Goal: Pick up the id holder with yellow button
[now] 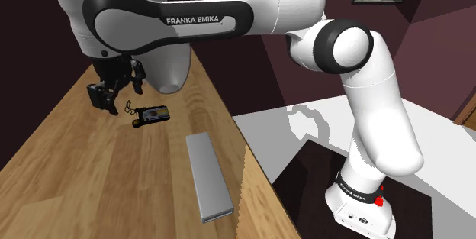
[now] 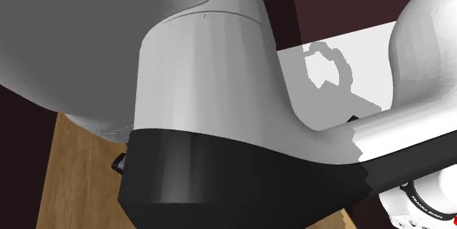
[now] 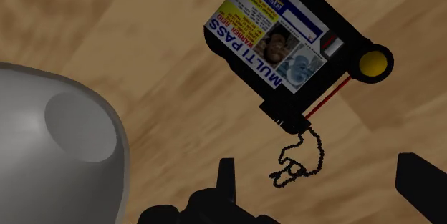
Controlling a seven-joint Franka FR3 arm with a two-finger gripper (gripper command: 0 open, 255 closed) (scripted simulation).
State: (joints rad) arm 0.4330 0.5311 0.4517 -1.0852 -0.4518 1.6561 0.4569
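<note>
The table (image 1: 84, 176) is wood, its grain running in long streaks, smooth with a dull sheen. The holder (image 1: 151, 115) is black and plastic-looking, smooth and matt; the card (image 3: 276, 36) in it is flat, colour-printed and matt. The button (image 3: 374, 63) is yellow and smooth. The chain (image 3: 297, 159) is of small black beads, matt. The bar (image 1: 207, 176) is plain grey and smooth with a faint sheen, its material unclear. The rounded white thing (image 3: 57, 151) is smooth and matt. The arm (image 1: 282, 8) has a smooth, lightly glossy white shell with duller dark joints. The gripper (image 3: 316, 159) is matt black
</note>
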